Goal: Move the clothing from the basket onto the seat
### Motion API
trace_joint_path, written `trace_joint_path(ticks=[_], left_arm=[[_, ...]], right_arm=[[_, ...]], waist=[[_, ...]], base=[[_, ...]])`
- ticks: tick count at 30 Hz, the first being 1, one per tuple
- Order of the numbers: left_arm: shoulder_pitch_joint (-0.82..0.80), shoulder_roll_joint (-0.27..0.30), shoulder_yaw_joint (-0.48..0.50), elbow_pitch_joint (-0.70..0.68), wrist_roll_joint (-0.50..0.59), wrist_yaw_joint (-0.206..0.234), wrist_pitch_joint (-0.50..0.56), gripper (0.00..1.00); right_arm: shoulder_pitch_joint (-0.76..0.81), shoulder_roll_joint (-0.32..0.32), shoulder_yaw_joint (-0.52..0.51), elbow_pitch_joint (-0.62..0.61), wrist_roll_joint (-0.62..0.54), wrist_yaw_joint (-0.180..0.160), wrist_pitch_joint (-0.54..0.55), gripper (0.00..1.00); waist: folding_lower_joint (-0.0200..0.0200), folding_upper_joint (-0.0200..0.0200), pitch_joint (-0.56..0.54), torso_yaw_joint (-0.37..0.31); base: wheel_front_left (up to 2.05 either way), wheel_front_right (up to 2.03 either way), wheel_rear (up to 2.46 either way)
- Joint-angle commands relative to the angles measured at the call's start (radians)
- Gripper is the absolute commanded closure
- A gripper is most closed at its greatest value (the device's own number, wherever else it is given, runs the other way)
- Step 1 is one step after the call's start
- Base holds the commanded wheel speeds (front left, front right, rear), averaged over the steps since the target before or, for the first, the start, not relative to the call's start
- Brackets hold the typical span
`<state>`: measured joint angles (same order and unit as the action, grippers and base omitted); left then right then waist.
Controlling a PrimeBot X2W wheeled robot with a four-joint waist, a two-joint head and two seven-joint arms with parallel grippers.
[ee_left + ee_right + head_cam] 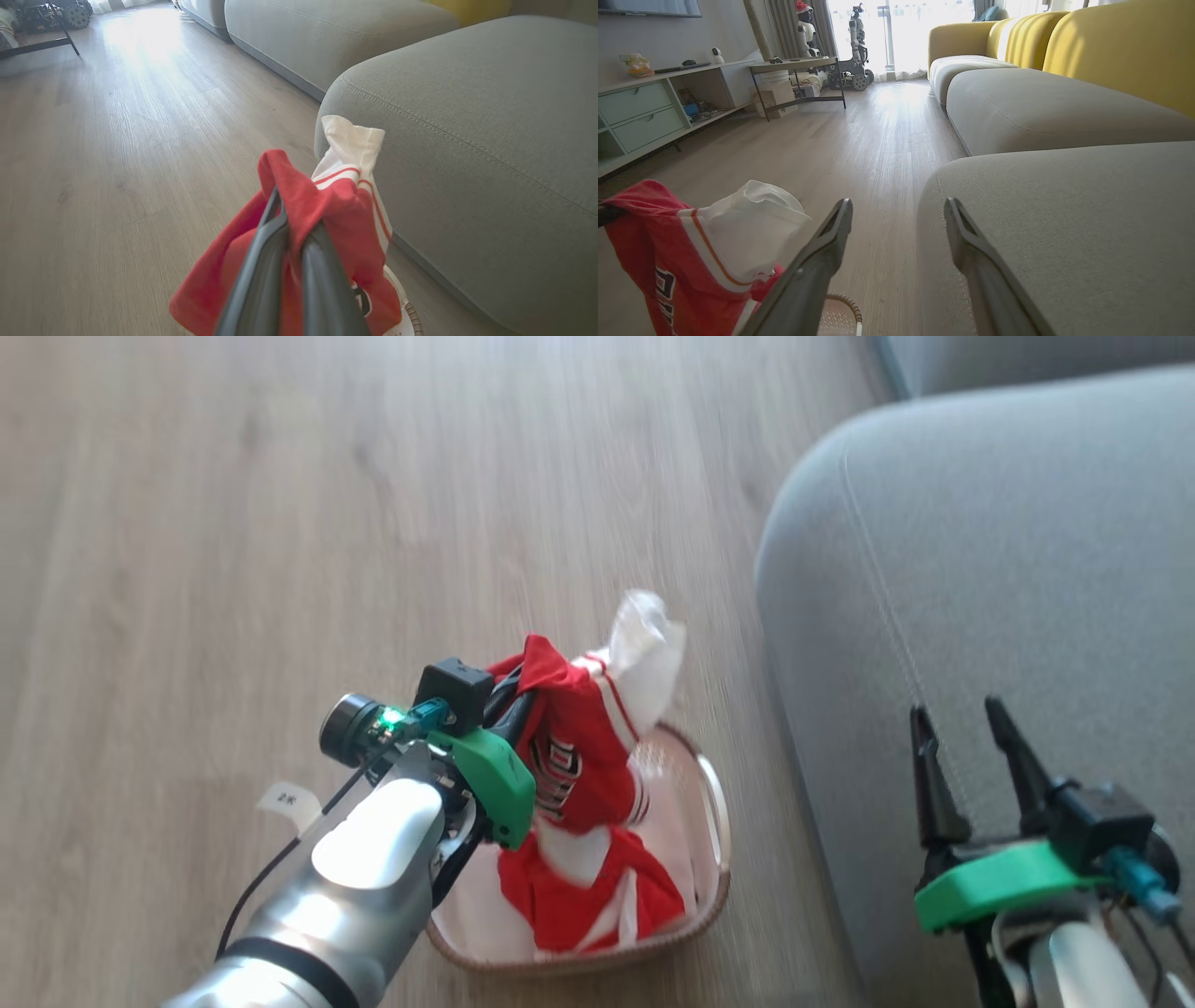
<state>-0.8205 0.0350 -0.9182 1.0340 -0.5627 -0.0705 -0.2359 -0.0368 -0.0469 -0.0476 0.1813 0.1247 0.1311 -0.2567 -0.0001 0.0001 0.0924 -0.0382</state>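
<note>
Aloft, left tool (292, 224) clamps clothing (579, 756), seemingly over basket (476, 924); right tool (957, 709) spread.

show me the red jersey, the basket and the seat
red jersey (565, 702), head view, red chest above the lettering
basket (541, 966), head view, brown near rim
seat (1027, 569), head view, bare grey top

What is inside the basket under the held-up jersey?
A second red garment with white trim lies in the basket. The jersey, pinched in the left gripper, hangs over it, hiding part of it and the basket floor; anything underneath cannot be seen.
</note>
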Motion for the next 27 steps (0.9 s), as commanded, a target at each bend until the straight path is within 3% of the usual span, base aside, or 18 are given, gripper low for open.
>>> trace_joint_path(ticks=[1,9,22,27], left_arm=[[-0.035,0.015,0.024,-0.02,-0.01,-0.003,0.002,1.0],[-0.086,0.017,0.015,-0.026,-0.025,-0.021,0.049,1.0],[-0.177,0.017,0.022,-0.058,-0.038,-0.014,0.07,1.0],[-0.199,0.016,0.005,-0.082,-0.042,-0.012,0.086,1.0]], right_arm=[[-0.011,-0.003,0.033,-0.025,0.008,0.0,-0.005,0.0],[0.016,-0.003,0.09,0.01,0.03,0.0,-0.005,0.0],[0.021,-0.003,0.184,0.047,0.041,0.0,-0.005,0.0],[-0.018,-0.003,0.267,0.082,0.04,0.0,-0.005,0.0]], waist=[[0.0001,-0.0001,-0.097,0.038],[0.0001,-0.0001,-0.161,0.055],[0.0001,-0.0001,-0.214,0.076],[0.0001,-0.0001,-0.223,0.087]], base=[[0.0,0.0,0.0],[0.0,0.0,0.0],[0.0,0.0,0.0],[0.0,0.0,0.0]])
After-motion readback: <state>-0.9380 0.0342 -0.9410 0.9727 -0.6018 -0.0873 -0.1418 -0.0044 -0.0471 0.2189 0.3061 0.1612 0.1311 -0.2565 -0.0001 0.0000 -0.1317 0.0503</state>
